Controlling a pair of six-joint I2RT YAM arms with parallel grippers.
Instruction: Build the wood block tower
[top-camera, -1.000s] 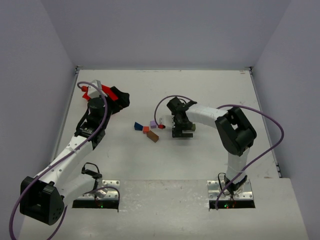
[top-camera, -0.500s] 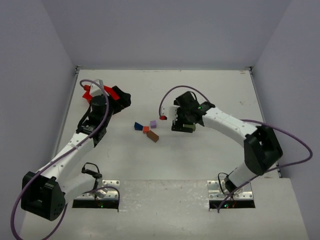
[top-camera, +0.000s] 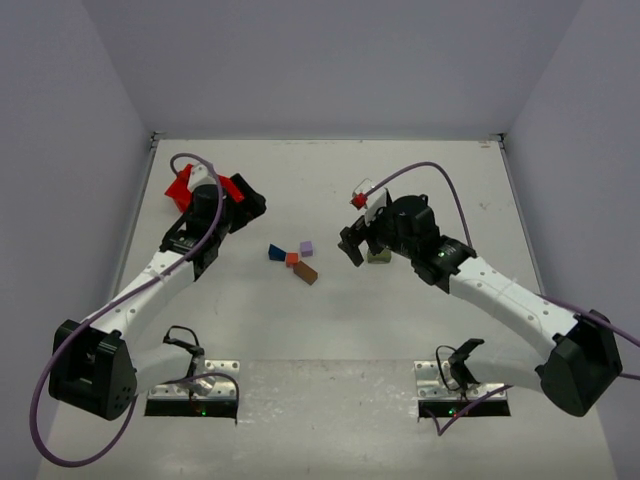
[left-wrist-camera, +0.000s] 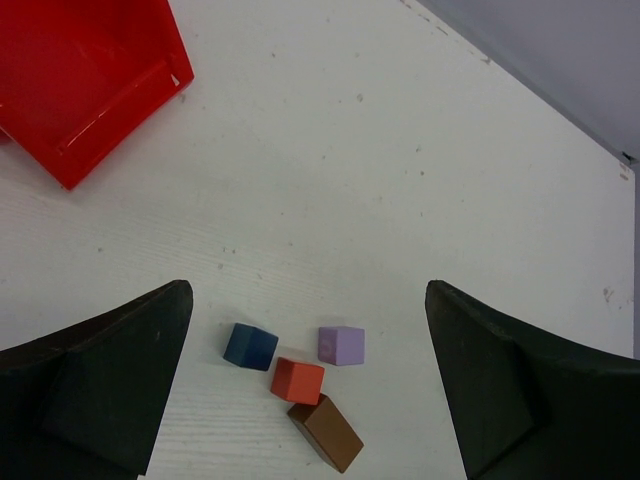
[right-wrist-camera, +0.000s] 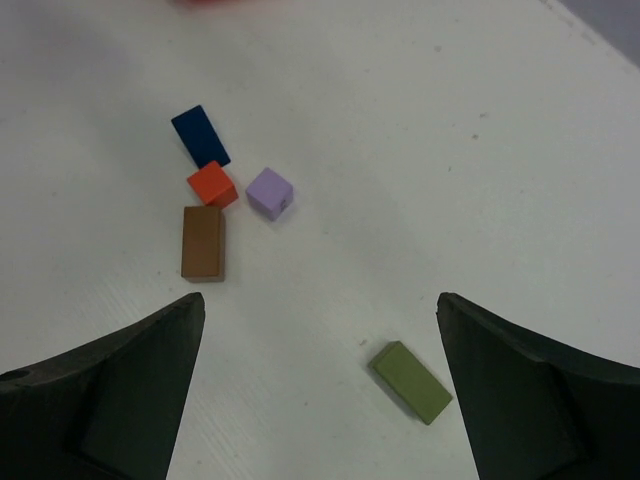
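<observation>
Four tiny blocks lie in a loose cluster at the table's middle: dark blue (top-camera: 275, 252), orange-red (top-camera: 292, 259), lilac (top-camera: 306, 247) and brown (top-camera: 306, 272). None is stacked. The left wrist view shows blue (left-wrist-camera: 250, 346), orange-red (left-wrist-camera: 298, 380), lilac (left-wrist-camera: 342, 345) and brown (left-wrist-camera: 326, 432) ahead of my open, empty left gripper (left-wrist-camera: 308, 290). It hovers left of the cluster (top-camera: 247, 203). My right gripper (top-camera: 351, 247) is open and empty to the cluster's right. Its wrist view (right-wrist-camera: 320, 300) shows blue (right-wrist-camera: 200, 136), orange-red (right-wrist-camera: 212, 184), lilac (right-wrist-camera: 268, 192) and brown (right-wrist-camera: 203, 242).
An olive-green block (top-camera: 378, 257) lies flat just right of the right gripper; it also shows in the right wrist view (right-wrist-camera: 412, 382). A red plastic bin (top-camera: 183, 186) sits at the far left, partly behind the left arm, and in the left wrist view (left-wrist-camera: 80, 70).
The right arm's elbow has swung out to the right and its gripper has drawn back from over the green block. The left gripper has edged a little lower.
</observation>
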